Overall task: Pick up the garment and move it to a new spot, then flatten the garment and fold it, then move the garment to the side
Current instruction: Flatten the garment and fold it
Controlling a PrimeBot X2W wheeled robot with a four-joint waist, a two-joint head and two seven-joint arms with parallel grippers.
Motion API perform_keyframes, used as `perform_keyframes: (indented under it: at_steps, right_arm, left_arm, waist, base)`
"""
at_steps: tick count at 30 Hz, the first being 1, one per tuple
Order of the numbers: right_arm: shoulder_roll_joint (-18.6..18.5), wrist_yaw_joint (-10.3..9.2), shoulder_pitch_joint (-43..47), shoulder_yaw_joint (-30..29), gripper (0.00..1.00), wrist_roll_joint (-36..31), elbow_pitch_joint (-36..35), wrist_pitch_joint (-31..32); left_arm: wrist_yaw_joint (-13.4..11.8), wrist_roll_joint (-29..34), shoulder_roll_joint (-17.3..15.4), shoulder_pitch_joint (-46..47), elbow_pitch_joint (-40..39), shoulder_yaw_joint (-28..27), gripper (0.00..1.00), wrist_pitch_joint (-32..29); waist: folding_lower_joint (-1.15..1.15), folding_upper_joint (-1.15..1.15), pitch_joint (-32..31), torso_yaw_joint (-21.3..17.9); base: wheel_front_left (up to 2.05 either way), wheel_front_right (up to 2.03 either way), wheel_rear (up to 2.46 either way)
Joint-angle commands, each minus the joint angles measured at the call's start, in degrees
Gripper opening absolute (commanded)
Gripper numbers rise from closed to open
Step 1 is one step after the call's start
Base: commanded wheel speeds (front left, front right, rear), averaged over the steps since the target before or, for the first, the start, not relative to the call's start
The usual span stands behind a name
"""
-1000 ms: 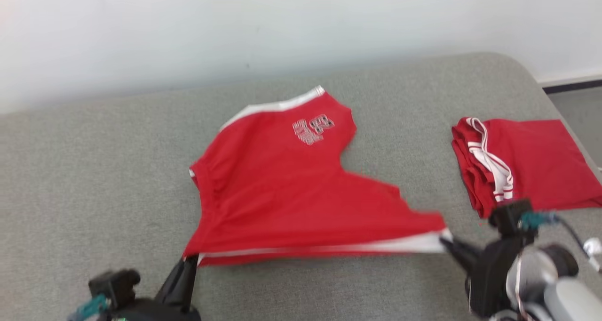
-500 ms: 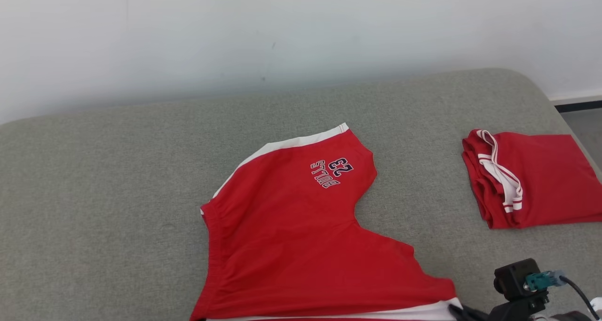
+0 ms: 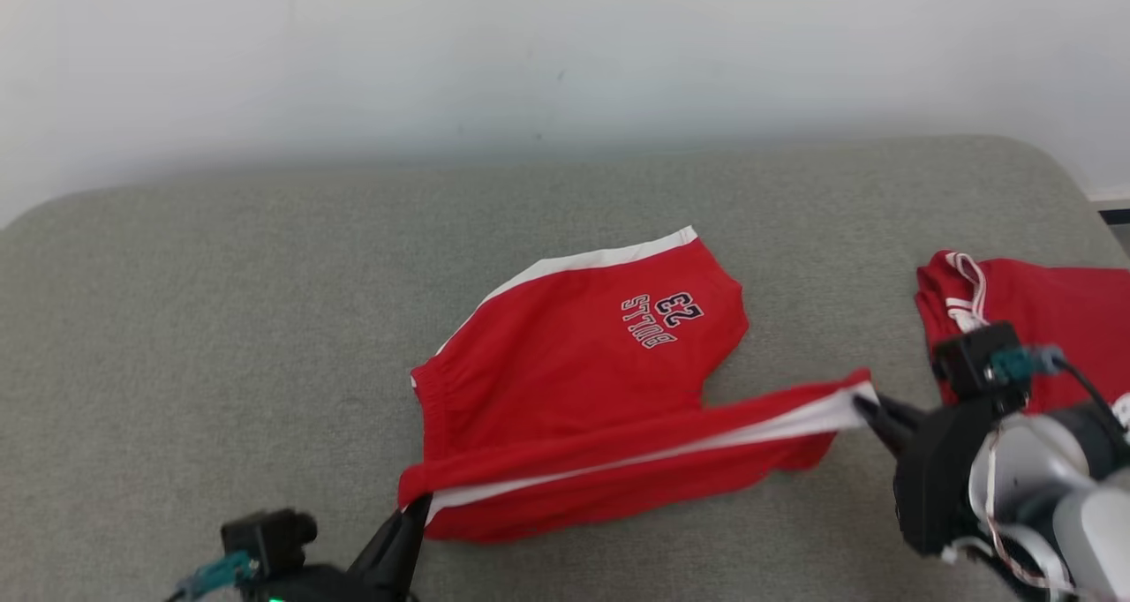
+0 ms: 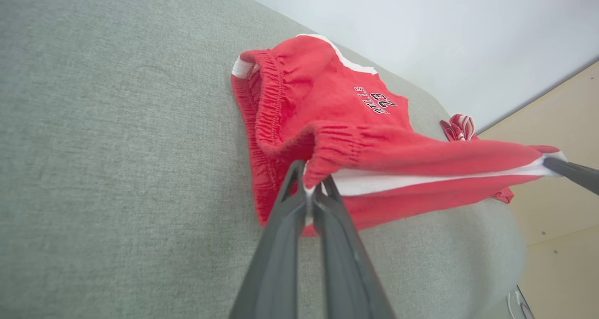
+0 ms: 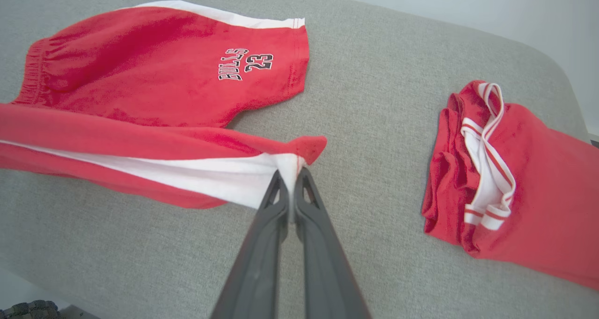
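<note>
Left claw: clenched on the waistband corner of the red cotton basketball shorts with white side stripes. From its own wrist camera, this claw has both dark fingers pressed together on the gathered elastic, with no gap showing!

Right claw: clamped shut as well, on the leg-hem end of the shorts, right where the white stripe finishes. From its wrist camera, the right claw pinches white cloth between its tips, with a red corner poking out just beyond.

Landmark: a folded red garment with white striped trim, lying flat on the robot's right end of the grey fabric-covered bench.

Shorts, position: on the bench to the left of the folded garment, and clear of it, with bare grey fabric between the two.

Shorts, shape: the near side is lifted and pulled into a taut band between the two claws, red above and white below! The end of that band nearer the folded garment rides higher. The far half lies flat on the bench.

Lettering: "BULLS 23" in dark, white-edged characters, on the flat far leg, on the side toward the folded garment.

Right claw, position: just left of the folded garment, not touching it.

Left claw, position: well to the left of the folded garment, at the opposite end of the band.

Backdrop: a plain pale wall rises behind the bench, beyond the folded garment.
</note>
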State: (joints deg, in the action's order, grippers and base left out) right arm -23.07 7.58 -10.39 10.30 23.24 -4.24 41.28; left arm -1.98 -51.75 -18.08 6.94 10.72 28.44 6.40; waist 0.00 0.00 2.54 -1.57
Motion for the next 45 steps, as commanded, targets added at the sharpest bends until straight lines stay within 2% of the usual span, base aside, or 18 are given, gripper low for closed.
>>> perform_keyframes:
  at_steps: [1, 11, 18, 23, 28, 35, 37, 38, 39, 40, 45]
  right_arm:
    - [-0.76, -0.2, -1.89, 0.54, 0.0, 0.66, 1.44, -0.74]
    - [-3.1, -0.19, -22.56, 9.97, 0.0, 1.67, 19.82, -6.78]
    - [-1.88, -0.19, -33.29, 12.76, 0.0, -0.23, 29.86, -13.99]
    - [-0.25, -0.19, -38.31, 14.23, 0.0, -1.94, 36.4, -19.0]
    - [1.1, -0.19, -42.45, 14.84, 0.0, -3.52, 41.89, -23.05]
    - [3.42, -0.19, -47.16, 15.17, 0.0, -4.35, 48.77, -26.97]
    - [3.89, -0.19, -47.53, 15.29, 0.03, -4.12, 49.5, -27.62]
    - [4.18, -0.19, -48.05, 15.38, 0.99, -3.84, 50.13, -28.38]
    - [4.45, -0.19, -48.45, 15.48, 1.0, -3.59, 50.71, -29.2]
    - [4.64, -0.19, -48.72, 15.74, 1.0, -3.43, 51.1, -30.08]
    - [4.65, -0.19, -49.4, 16.5, 1.0, -2.05, 52.52, -35.27]
  left_arm:
    - [-0.18, -0.18, 0.18, 1.42, 0.5, -0.12, 0.0, -0.51]
    - [-0.77, -0.05, 5.22, 14.74, 5.82, -0.18, 0.0, -2.47]
    - [-0.05, 2.14, 7.5, 24.48, 11.71, 0.27, 0.0, -1.19]
    - [0.64, 3.78, 8.81, 30.15, 17.17, 0.72, 0.0, 0.25]
    - [-0.19, 5.06, 10.45, 34.92, 22.17, 0.99, 0.0, 1.54]
    - [-0.1, 5.25, 12.01, 38.59, 27.25, 0.97, 0.0, 3.55]
    - [-0.06, 5.15, 12.15, 38.74, 27.83, 0.99, 0.0, 3.82]
    - [0.12, 5.01, 12.24, 38.87, 28.34, 0.97, 0.0, 3.96]
    - [0.24, 4.9, 12.3, 38.97, 28.8, 0.94, 0.25, 4.31]
    - [0.19, 4.91, 12.37, 39.08, 29.25, 0.89, 1.0, 4.5]
    - [-0.08, 4.99, 12.64, 38.59, 30.15, -0.2, 1.0, 6.94]
  waist:
    - [0.0, 0.0, 1.22, 1.13]
    - [0.0, 0.0, 7.17, 5.56]
    - [0.0, 0.0, 12.09, 7.36]
    - [0.0, 0.0, 14.93, 7.6]
    - [0.0, 0.0, 17.39, 7.66]
    - [0.0, 0.0, 19.37, 7.66]
    - [0.0, 0.0, 19.4, 7.73]
    - [0.0, 0.0, 19.4, 7.79]
    - [0.0, 0.0, 19.33, 7.86]
    - [0.0, 0.0, 19.18, 7.93]
    - [0.0, 0.0, 17.29, 8.17]
  base:
    - [0.0, 0.0, 0.0]
    - [0.0, 0.0, 0.0]
    - [0.0, 0.0, 0.0]
    - [0.0, 0.0, 0.0]
    - [0.0, 0.0, 0.0]
    - [0.0, 0.0, 0.0]
    - [0.0, 0.0, 0.0]
    - [0.0, 0.0, 0.0]
    - [0.0, 0.0, 0.0]
    - [0.0, 0.0, 0.0]
    - [0.0, 0.0, 0.0]
